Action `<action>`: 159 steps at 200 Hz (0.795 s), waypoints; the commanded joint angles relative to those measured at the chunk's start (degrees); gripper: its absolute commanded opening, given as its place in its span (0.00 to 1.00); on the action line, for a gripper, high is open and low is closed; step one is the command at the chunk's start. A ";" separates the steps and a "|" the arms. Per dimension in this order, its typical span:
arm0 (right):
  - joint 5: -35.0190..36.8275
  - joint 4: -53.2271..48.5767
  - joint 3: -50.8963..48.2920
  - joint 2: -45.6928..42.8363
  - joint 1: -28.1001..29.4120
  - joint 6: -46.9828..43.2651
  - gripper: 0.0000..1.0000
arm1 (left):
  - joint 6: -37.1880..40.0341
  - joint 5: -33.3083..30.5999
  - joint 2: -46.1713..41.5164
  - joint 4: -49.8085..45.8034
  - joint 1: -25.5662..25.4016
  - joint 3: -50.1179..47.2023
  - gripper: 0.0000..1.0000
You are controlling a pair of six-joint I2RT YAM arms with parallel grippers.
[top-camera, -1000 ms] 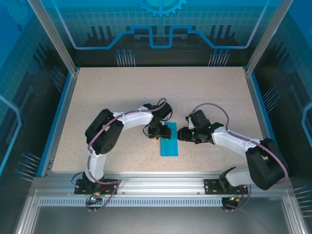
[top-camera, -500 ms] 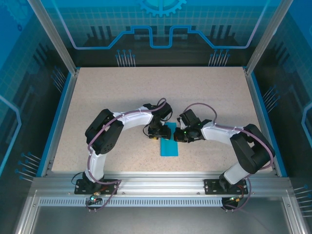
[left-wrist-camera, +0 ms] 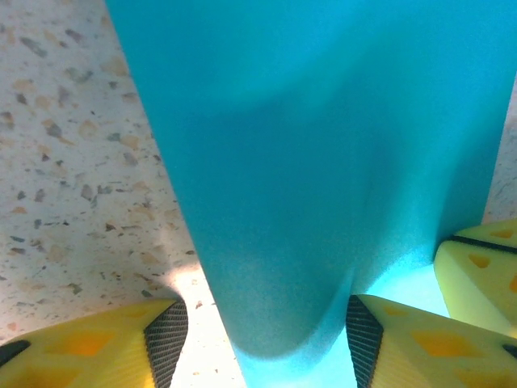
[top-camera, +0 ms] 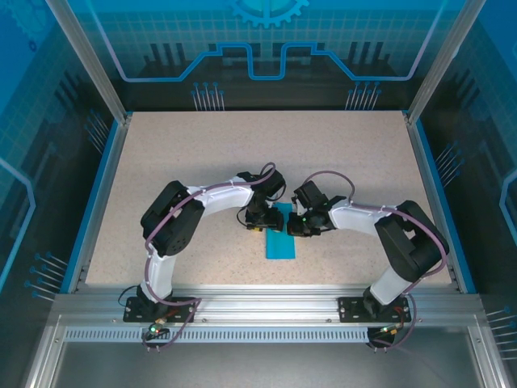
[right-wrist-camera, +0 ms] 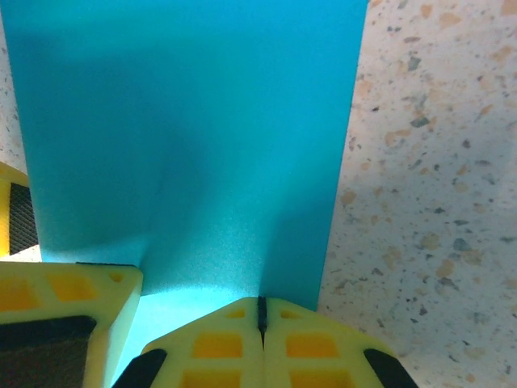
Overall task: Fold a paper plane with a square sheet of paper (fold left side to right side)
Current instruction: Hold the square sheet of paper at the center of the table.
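Left claw [top-camera: 260,221] and right claw [top-camera: 296,225] hide far end of blue paper [top-camera: 281,243]

Bright even light from above, top view sharp, close views a little blurry, soft shadows on the blue paper [left-wrist-camera: 323,162], bright glow below.

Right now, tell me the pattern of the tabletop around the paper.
The tabletop is pale beige with brown and grey flecks, clearest in the right wrist view.

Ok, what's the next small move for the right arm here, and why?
Probably keep the shut right fingers still on the sheet of paper to hold it in place. It humps up between the open left fingers, and the right fingers sit at its end, near the right edge.
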 commanded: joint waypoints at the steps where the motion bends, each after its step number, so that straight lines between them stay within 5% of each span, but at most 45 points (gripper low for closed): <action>1: 0.88 -3.58 0.05 2.80 1.24 0.50 0.04 | 0.81 1.18 1.93 6.64 -1.53 -2.90 0.62; 95: 2.10 -5.51 0.38 3.82 1.48 0.13 0.03 | 1.71 1.44 -16.40 9.40 2.63 -10.76 0.66; 159: 1.98 -5.85 0.64 4.34 1.51 0.06 0.02 | 0.24 16.33 -15.01 19.98 2.91 -13.72 0.41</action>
